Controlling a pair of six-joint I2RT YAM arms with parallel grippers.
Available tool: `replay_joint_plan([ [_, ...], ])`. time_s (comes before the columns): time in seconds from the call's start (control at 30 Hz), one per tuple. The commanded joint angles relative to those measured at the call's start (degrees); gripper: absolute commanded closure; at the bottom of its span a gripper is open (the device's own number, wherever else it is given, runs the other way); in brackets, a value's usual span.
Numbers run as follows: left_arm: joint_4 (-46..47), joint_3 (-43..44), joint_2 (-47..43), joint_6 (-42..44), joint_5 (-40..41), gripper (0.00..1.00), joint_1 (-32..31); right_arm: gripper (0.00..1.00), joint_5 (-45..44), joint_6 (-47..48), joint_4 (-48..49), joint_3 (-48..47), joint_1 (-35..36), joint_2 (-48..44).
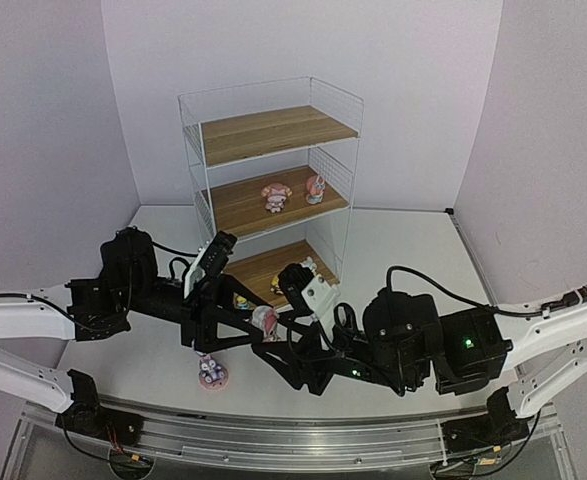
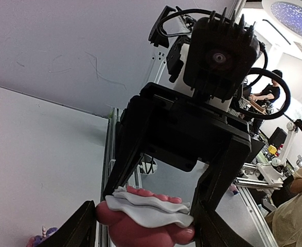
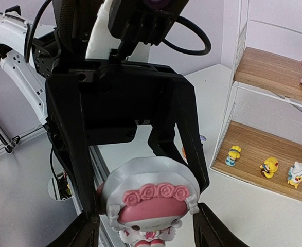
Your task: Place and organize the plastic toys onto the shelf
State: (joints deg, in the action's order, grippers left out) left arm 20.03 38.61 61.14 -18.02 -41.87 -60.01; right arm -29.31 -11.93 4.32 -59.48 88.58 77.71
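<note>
A pink-and-white figurine with a rose headband hangs above the table in front of the shelf. My left gripper is shut on its sides from the left. My right gripper comes from the right, and its fingertips are around the same toy, not yet gripping it. In the left wrist view the toy shows as a pink body under a white frill. Two pink-white figurines stand on the middle board. Three small yellow and white toys sit on the bottom board. A purple bunny stands on the table below my left gripper.
The shelf's top board carries nothing. The white wire side frame of the shelf rises just right of the held toy. A metal rail runs along the near table edge. Both arms cross low in front of the shelf.
</note>
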Motion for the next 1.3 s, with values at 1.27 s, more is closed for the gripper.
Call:
replay_joint_plan([
  [1.27,1.93,1.11,-1.84,1.61,2.92,1.0,-0.02,0.39,1.38,-5.19,7.64,1.5,-2.74,-1.72],
])
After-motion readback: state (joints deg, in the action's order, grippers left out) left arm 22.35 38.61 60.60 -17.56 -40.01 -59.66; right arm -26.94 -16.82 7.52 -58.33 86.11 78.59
